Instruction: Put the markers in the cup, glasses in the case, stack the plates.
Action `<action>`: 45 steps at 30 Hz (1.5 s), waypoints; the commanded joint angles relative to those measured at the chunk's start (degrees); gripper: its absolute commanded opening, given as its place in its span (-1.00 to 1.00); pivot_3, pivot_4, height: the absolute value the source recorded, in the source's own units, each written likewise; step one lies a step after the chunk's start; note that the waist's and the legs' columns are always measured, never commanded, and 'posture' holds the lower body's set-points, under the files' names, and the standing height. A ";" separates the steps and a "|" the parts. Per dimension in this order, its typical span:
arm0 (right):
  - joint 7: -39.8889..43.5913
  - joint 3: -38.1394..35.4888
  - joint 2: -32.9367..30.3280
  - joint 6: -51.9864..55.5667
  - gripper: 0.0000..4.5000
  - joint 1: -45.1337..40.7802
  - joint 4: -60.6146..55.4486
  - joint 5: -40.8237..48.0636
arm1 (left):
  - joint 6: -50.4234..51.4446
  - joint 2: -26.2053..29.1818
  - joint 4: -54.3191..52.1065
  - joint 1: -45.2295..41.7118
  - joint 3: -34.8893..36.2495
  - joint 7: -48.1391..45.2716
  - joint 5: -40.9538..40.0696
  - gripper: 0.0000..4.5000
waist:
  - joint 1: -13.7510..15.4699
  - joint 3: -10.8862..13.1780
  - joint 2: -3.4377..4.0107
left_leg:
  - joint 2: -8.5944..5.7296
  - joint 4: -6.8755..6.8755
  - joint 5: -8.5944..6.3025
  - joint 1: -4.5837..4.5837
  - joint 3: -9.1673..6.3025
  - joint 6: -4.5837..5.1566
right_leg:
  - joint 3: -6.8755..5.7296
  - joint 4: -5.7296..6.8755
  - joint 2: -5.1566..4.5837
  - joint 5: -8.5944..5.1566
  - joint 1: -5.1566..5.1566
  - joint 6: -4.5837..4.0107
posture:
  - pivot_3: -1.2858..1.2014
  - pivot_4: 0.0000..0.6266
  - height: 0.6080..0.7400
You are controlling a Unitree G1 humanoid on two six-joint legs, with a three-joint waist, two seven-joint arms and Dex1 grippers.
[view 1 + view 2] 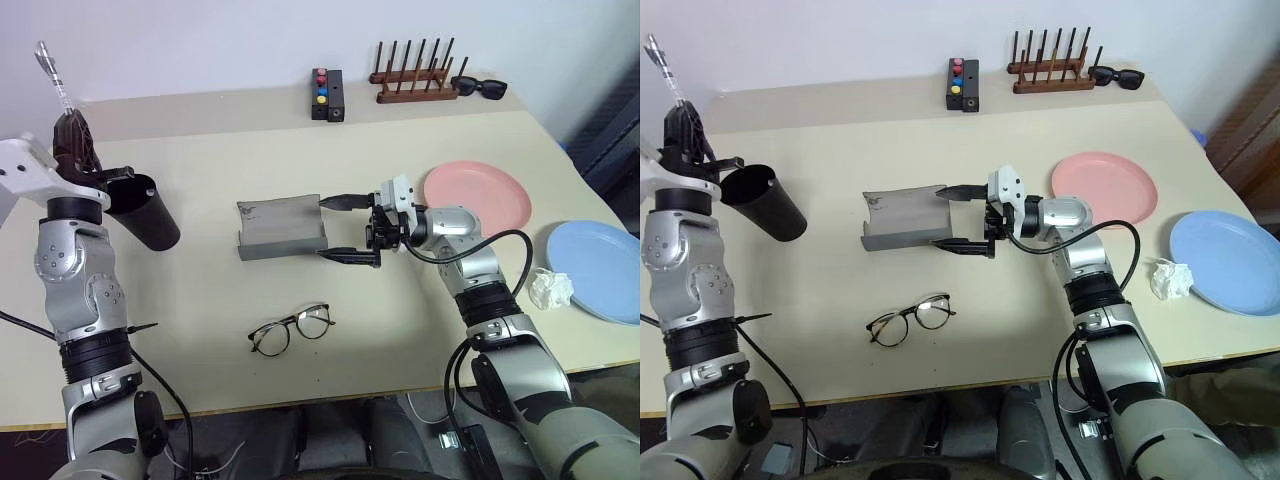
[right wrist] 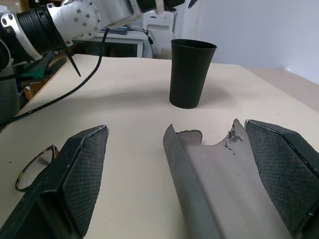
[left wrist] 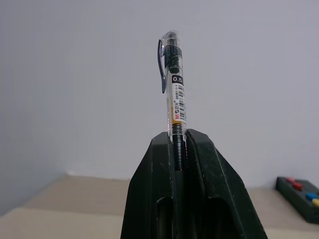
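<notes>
I see the pen [image 3: 174,94], one of the markers, pinched between the two fingers of my left gripper [image 3: 180,137], which are pressed together on its lower barrel. It has a clear body with a dark clip at the top and a yellowish band on its label, and it sticks up and away from the fingers, raised above the table's left end. Just beside that gripper stands the black cup [image 1: 143,211], upright on the table [image 1: 200,340] with its wide rim on top.

Toward the middle of the table the grey case [image 1: 281,229] lies open. My right gripper [image 1: 347,229] points sideways at its right end, fingers spread wide, one on each side of that end; I cannot tell whether either finger touches it. From the right wrist camera the case's open shell runs between the two padded fingers, closer to one of them, with the cup standing beyond it.

The glasses [image 1: 291,330] lie flat on the table nearer to me than the case, well apart from both grippers.

To the right, the pink plate [image 1: 478,195] sits just beyond my right arm, and the blue plate [image 1: 597,268] lies separately near the right edge, not stacked. A crumpled white tissue [image 1: 551,288] rests against the blue plate's near rim.

At the far edge are a small black box [image 1: 327,95] with coloured buttons, a wooden peg rack [image 1: 414,82], and black sunglasses [image 1: 478,87] next to the rack.
</notes>
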 commanded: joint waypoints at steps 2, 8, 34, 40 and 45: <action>-0.71 -1.50 -0.41 0.25 1.00 0.12 -3.40 1.29 | -4.25 1.30 0.99 -0.29 -0.30 -1.27 2.49 -0.99 | 0.08 0.00 0.00 | 0.00 0.00 0.00 0.00 0.00 0.00 | 0.00 0.00 0.00 0.00 0.00 0.00 | 0.03 -0.52 1.00; -1.32 -1.67 -0.32 1.58 1.00 0.51 -4.84 1.98 | -8.33 -0.12 3.20 0.89 -1.41 -1.93 4.22 -0.99 | 0.11 0.00 0.00 | 0.00 0.00 0.00 0.00 0.00 0.00 | 0.00 0.00 0.00 0.00 0.00 0.00 | 0.03 -0.52 1.00; -1.99 -2.14 0.35 2.53 1.00 -0.36 -5.18 3.56 | -18.94 -1.47 9.36 2.21 -2.64 4.98 12.39 -0.99 | 0.11 0.00 0.00 | 0.00 0.01 0.00 0.00 0.00 0.00 | 0.00 0.02 0.00 0.00 0.00 0.00 | 0.03 -0.52 1.00; -2.04 -2.10 0.40 2.34 1.00 -0.32 -5.02 3.51 | -19.18 -1.24 9.36 2.46 -2.75 5.52 13.22 -0.99 | 0.10 0.00 0.00 | 0.00 0.01 0.00 0.00 0.00 0.00 | 0.00 0.02 -0.01 0.00 0.00 0.00 | 0.03 -0.52 1.00; -2.17 -2.14 0.44 2.27 1.00 -0.43 -4.95 3.53 | -19.11 -1.29 9.62 2.16 -2.78 6.05 13.69 -0.99 | 0.11 0.00 0.00 | 0.00 0.01 0.00 0.00 0.00 0.00 | 0.00 0.02 -0.01 0.00 0.00 0.00 | 0.03 -0.52 1.00</action>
